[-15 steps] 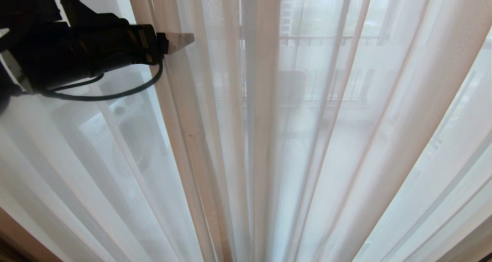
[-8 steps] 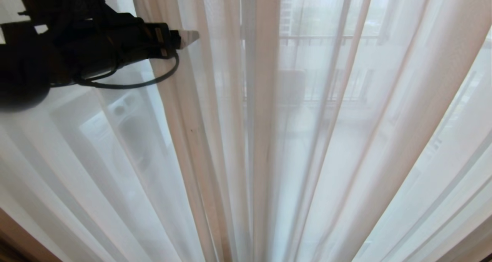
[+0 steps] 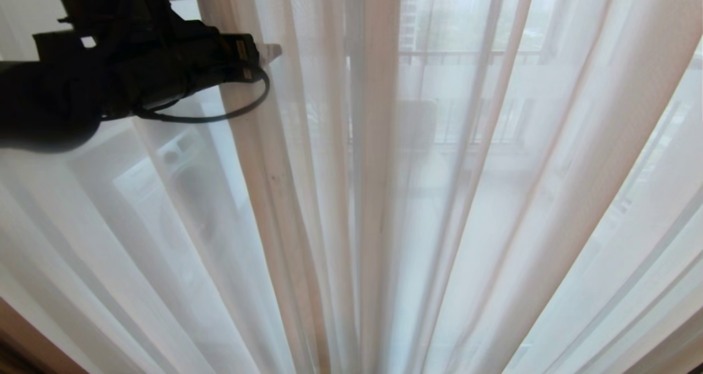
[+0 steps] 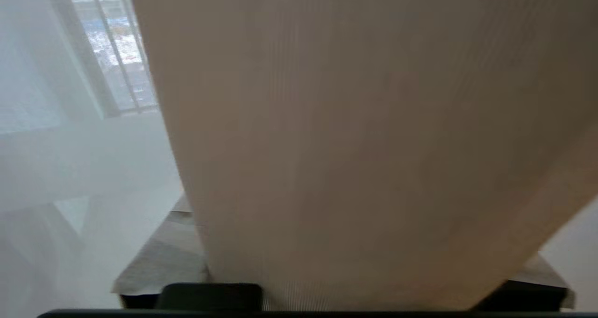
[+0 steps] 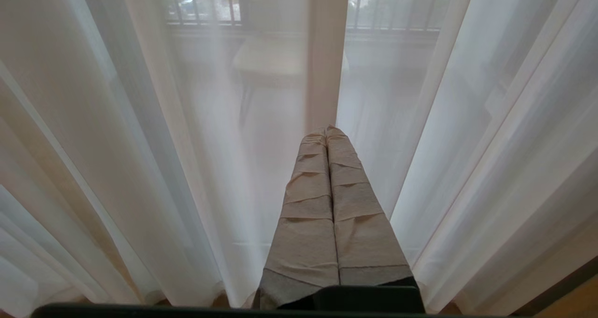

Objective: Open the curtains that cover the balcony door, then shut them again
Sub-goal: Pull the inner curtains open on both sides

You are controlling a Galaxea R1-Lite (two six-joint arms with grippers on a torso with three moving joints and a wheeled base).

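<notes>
We see the curtains drawn shut across the whole head view, sheer white folds with beige pleats, the balcony railing dim behind them. Our left gripper sits at upper left against a beige pleat; the wrist view shows that fold lying between its jaws, which stand partly apart on either side of it, though a firm grip cannot be told. Our right gripper rests low before the sheer cloth, its wrapped jaws pressed together on nothing. No writing is readable.
</notes>
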